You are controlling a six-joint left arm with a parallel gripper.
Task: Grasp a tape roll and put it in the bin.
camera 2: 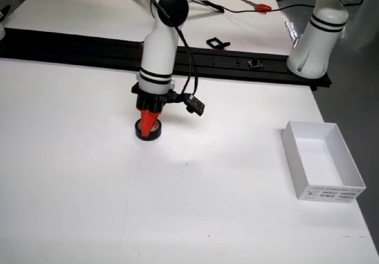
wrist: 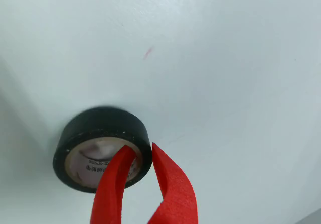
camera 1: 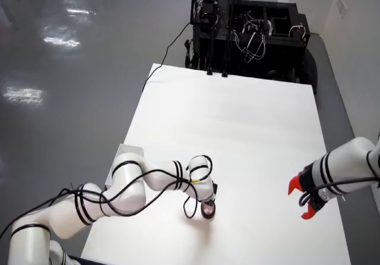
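One black tape roll (wrist: 103, 146) w/ pale cardboard core lies flat on the white table (wrist: 225, 73). Red two-finger gripper (wrist: 144, 152) straddles its wall — one finger inside the core, other outside, nearly closed on it. White open-top box (camera 2: 321, 160) sits well apart, right in the side view.

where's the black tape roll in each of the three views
View that rides on the gripper: tape roll lower left, one red finger in its hole, the other outside its wall.
View from above: bottom centre, under the working arm's wrist.
View from the side: left of centre, on the white table.
Shared landmark: the red gripper at the roll.
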